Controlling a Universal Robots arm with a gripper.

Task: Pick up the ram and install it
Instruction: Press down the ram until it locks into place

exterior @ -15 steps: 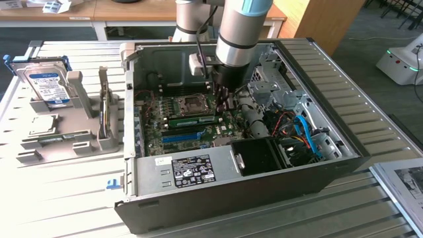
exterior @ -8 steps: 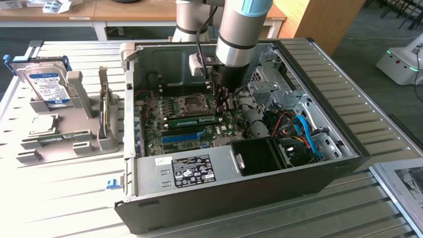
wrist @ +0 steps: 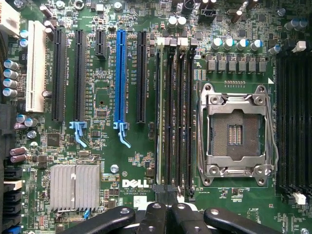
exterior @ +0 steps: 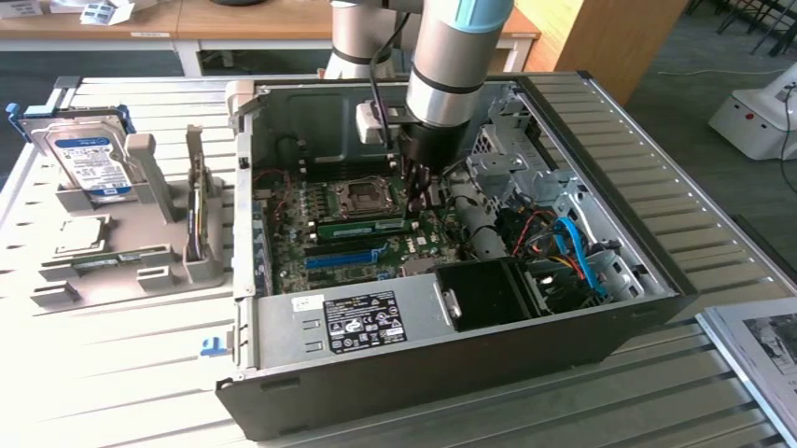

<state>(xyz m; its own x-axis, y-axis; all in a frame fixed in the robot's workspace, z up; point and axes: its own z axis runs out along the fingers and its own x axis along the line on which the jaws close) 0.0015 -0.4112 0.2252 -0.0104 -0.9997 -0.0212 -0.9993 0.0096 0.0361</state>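
The ram (exterior: 361,225) is a long green stick standing on edge in a memory slot of the motherboard, inside the open computer case (exterior: 648,294). In the wrist view the ram (wrist: 159,122) shows edge-on as a thin pale line in the slot nearest the black and blue expansion slots. My gripper (exterior: 417,207) reaches down into the case at one end of the stick. Its black fingers (wrist: 155,214) are shut together, and the gripper (wrist: 168,207) hangs over the end of the memory slots. Nothing shows between the fingers. Whether they touch the ram I cannot tell.
An empty processor socket (wrist: 236,131) lies beside the memory slots, with more black slots (wrist: 292,122) beyond it. A power supply (exterior: 361,322), a black fan shroud (exterior: 492,294) and blue cables (exterior: 580,257) crowd the case. A grey rack with a hard drive (exterior: 81,159) stands at the exterior view's left.
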